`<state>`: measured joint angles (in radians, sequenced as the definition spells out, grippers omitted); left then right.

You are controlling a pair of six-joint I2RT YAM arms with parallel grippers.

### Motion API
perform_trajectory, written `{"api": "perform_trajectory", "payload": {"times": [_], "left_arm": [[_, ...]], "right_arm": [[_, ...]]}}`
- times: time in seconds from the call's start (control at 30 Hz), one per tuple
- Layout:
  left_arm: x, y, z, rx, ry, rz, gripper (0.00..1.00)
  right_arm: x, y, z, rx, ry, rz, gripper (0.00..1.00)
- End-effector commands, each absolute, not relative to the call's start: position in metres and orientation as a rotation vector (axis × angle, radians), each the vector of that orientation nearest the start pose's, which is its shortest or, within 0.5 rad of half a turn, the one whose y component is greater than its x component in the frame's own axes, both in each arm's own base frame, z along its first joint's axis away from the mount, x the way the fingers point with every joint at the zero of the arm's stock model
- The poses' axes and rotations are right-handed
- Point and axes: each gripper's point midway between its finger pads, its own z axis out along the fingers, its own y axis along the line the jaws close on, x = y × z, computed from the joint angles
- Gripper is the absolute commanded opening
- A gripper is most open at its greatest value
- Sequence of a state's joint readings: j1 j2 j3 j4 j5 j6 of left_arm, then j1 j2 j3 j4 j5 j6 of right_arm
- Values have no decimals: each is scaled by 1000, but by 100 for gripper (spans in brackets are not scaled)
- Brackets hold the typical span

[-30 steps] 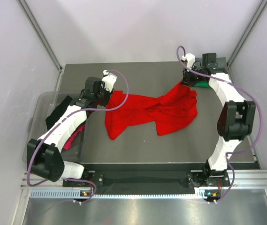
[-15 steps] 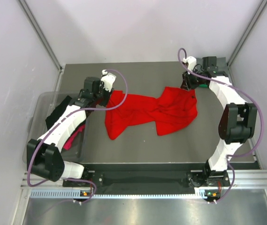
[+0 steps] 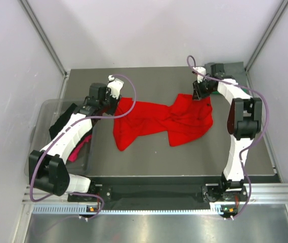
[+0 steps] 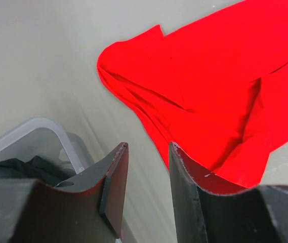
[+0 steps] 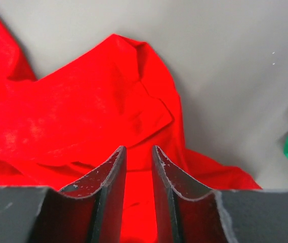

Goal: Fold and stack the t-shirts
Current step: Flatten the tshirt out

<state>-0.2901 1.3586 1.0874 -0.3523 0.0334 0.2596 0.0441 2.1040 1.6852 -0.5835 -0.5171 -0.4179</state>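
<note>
Red shirt [image 3: 154,119] is seen bunched and twisted between the grippers. Its far corner lies under the right gripper [image 5: 137,149], jaws narrowly apart; whether cloth is nipped cannot be told. The left gripper [image 4: 146,147] is held wider and empty, the shirt's edge just ahead. Should only one layer be pinched, the twist could be dragged tighter. Behind the left gripper, a black shirt [image 3: 64,118] and a magenta shirt [image 3: 77,151] are kept in the tub [image 3: 43,108].
</note>
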Motion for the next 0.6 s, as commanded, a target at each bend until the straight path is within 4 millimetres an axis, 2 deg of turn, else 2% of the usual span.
{"api": "perform_trajectory", "payload": {"times": [0.0,0.33,0.57], "left_arm": [[381,-109,193,593,2075,-72,43],[386,-110,184,596,2098,-77,43],[386,-107,182,590,2105,-72,43]], "right_arm": [[513,104,99,-742,2279,508,27],[530,104,77,-725,2303,497,35],[531,112,66,-737,2322,530,34]]}}
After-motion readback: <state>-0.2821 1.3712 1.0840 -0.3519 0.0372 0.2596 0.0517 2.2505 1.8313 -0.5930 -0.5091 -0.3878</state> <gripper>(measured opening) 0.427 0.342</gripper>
